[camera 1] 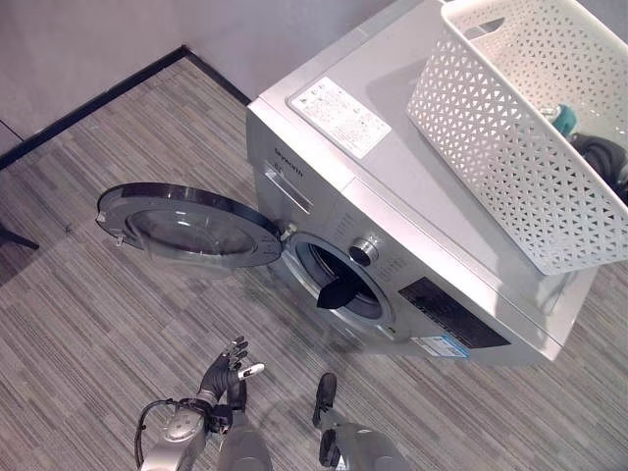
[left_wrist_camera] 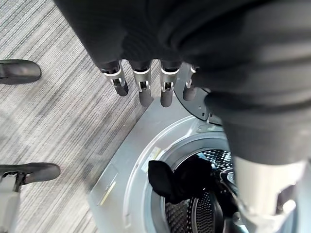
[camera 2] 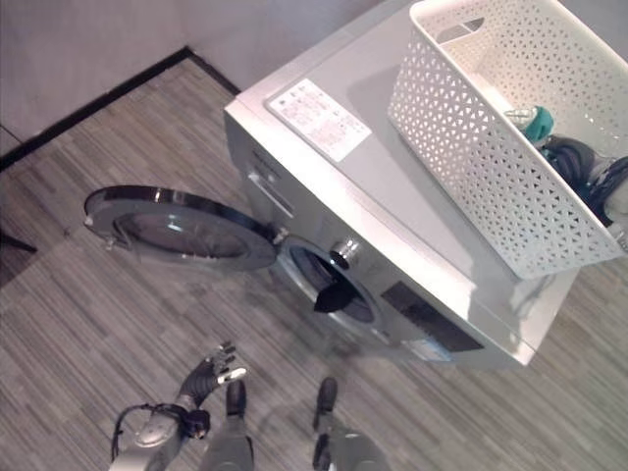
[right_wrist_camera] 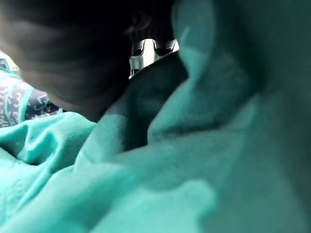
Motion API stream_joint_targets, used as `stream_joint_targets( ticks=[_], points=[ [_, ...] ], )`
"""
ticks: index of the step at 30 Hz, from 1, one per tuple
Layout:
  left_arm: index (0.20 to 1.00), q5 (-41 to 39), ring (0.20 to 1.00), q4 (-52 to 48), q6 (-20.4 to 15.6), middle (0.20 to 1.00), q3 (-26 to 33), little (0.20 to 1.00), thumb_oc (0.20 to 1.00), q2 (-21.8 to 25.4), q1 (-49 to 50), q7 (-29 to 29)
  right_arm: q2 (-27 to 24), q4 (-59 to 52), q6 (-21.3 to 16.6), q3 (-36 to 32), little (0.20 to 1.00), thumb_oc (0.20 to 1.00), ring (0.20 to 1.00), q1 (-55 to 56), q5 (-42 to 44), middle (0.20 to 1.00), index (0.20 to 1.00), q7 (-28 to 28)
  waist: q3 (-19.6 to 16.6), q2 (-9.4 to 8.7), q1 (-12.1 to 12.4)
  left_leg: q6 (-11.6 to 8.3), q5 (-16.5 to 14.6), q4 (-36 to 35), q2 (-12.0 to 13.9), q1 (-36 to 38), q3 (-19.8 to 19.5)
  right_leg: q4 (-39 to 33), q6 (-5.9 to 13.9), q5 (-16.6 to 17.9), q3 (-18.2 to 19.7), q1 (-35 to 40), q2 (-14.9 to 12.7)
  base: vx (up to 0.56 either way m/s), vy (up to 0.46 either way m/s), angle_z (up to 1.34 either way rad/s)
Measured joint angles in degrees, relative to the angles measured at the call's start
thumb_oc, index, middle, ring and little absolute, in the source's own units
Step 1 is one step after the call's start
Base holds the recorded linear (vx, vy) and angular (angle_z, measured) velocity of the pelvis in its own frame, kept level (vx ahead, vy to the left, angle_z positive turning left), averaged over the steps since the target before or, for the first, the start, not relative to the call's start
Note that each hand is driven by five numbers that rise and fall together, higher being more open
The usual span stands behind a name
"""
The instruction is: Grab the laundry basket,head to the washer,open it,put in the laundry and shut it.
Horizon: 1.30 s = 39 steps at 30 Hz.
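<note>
Teal cloth: pressed right against the right hand; that hand's grasp cannot be told.
Left hand: fingers straight, released, high over floor.
Washer: beyond left hand; door swung open.
Black garment: draped over drum opening.
Laundry basket: atop washer, clothes inside.

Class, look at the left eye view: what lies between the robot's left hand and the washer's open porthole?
Only bare striped floor separates the left hand from the porthole, where a dark garment hangs over the rim.
</note>
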Motion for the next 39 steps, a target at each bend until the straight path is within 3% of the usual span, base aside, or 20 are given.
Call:
stream_joint_targets(
  ticks=[6, 9, 11, 14, 16, 20, 23, 25, 29, 37, 39],
  points=[
    [1.000, 0.0, 1.000, 0.0, 0.0, 1.000, 3.6, 1.000, 1.000, 0.2, 0.3, 0.1, -0.4, 2.3, -1.2, -9.7, 0.200, 0.200, 0.200, 3.5, 7.5, 0.200, 0.200, -2.7, 0.0, 0.00, -0.2, 0.07, 0.0, -0.1, -0.1, 1.5, 0.0, 0.0, 0.00, 0.0, 0.0, 1.6, -0.1, 0.01, 0.004, 0.00],
    [1.000, 0.0, 1.000, 0.1, 0.1, 1.000, 4.1, 1.000, 1.000, 0.1, 0.3, 0.1, -0.6, 5.2, -1.4, -10.8, 0.200, 0.200, 0.200, 0.3, 9.7, 0.200, 0.200, -5.5, -0.1, -0.05, -0.2, 0.16, -0.1, -0.4, -0.1, 2.4, 0.1, 0.0, 0.01, 0.0, 0.1, 2.3, -0.1, 0.04, 0.029, -0.01],
    [1.000, 0.0, 1.000, 0.7, 0.2, 1.000, 5.1, 1.000, 1.000, 0.1, 0.1, 1.1, -0.4, 6.5, -1.2, -14.9, 0.200, 0.200, 0.200, -4.9, 10.4, 0.200, 0.200, -10.0, -0.1, 0.11, -1.0, 0.24, 0.0, -0.7, -0.2, 2.8, 0.1, 0.0, 0.00, 0.0, 0.1, 2.9, -0.2, 0.03, 0.011, 0.01],
    [1.000, 0.1, 1.000, 0.8, 0.6, 1.000, 5.5, 1.000, 1.000, 0.1, 0.0, 2.2, -0.2, 6.6, -1.1, -14.6, 0.200, 0.200, 0.200, -17.0, 9.8, 0.200, 0.200, -17.5, -0.4, 0.16, -1.4, 0.64, -0.2, -0.9, -0.2, 4.4, 0.0, 0.0, 0.04, -0.1, 0.0, 4.4, -0.2, 0.05, 0.029, 0.02],
    [1.000, 0.1, 1.000, 0.5, 0.9, 1.000, 5.4, 1.000, 1.000, 0.0, 0.2, 2.5, 0.3, 8.0, -1.1, -12.5, 0.200, 0.200, 0.200, -27.2, 6.1, 0.200, 0.200, -23.8, -1.4, -0.04, -1.1, 0.78, -0.3, -0.9, -0.2, 4.4, -0.3, 0.0, 0.03, -0.1, -0.2, 4.6, -0.1, 0.05, 0.036, 0.07],
    [1.000, 0.6, 1.000, -0.9, 2.3, 1.000, 5.2, 1.000, 1.000, 0.1, 1.7, 3.5, -1.0, 2.3, 1.2, -11.0, 0.200, 0.200, 0.200, -27.8, -12.4, 0.200, 0.200, -32.6, -4.3, -0.24, -1.0, 0.68, 0.1, -0.9, -0.5, 4.5, -1.9, 0.0, 0.31, -0.3, -0.2, 5.3, -0.4, 0.03, 0.025, 0.18],
    [1.000, 1.0, 1.000, -0.8, 2.4, 1.000, 4.6, 1.000, 1.000, 0.3, 1.6, 4.2, -0.6, 2.1, 1.5, -11.5, 0.200, 0.200, 0.200, -27.7, -20.3, 0.200, 0.200, -38.3, -5.3, -0.16, 0.1, 0.93, 0.0, -0.9, -0.6, 4.6, -2.3, 0.0, 0.34, -0.4, -0.3, 5.5, -0.5, -0.01, 0.027, 0.07],
    [1.000, 1.1, 1.000, -1.0, 2.4, 1.000, 4.6, 1.000, 1.000, 0.3, 1.7, 4.4, -0.6, 1.9, 2.5, -13.6, 0.200, 0.200, 0.200, -25.8, -23.3, 0.200, 0.200, -40.9, -5.7, -0.24, 0.3, 1.00, 0.1, -0.9, -0.6, 4.4, -2.9, 0.0, 0.26, -0.6, -0.5, 5.6, -0.4, -0.01, 0.034, 0.11],
    [1.000, 3.1, 1.000, -0.6, 2.6, 1.000, 4.5, 1.000, 1.000, 0.3, 3.0, 4.5, -0.6, -2.4, 3.8, -23.9, 0.200, 0.200, 0.200, -14.5, -27.8, 0.200, 0.200, -46.3, -6.4, 0.38, 0.4, 1.13, 0.2, -0.9, -0.7, 4.3, -3.0, 0.0, 0.20, -0.7, -0.4, 5.7, -0.4, -0.02, 0.051, 0.02],
    [1.000, 5.9, 1.000, -3.0, 2.5, 1.000, 4.1, 1.000, 1.000, 0.8, 2.0, 4.6, -0.8, -3.3, 5.6, -30.9, 0.200, 0.200, 0.200, -9.5, -29.4, 0.200, 0.200, -51.2, -7.2, 1.90, 0.2, 1.12, 0.2, -0.9, -0.8, 4.9, -2.8, 0.0, 0.18, -0.6, -0.5, 6.0, -0.6, -0.02, 0.097, -0.01],
    [1.000, 7.8, 1.000, -6.1, 2.1, 1.000, 3.0, 1.000, 1.000, 2.8, 0.8, 5.2, -1.0, -8.8, 5.7, -33.0, 0.200, 0.200, 0.200, -9.5, -30.7, 0.200, 0.200, -52.4, -7.2, 1.91, 0.0, 1.14, 0.2, -0.9, -1.2, 5.3, -2.6, 0.0, 0.33, -0.5, -0.2, 6.2, -1.0, -0.04, 0.183, -0.05]
  ],
)
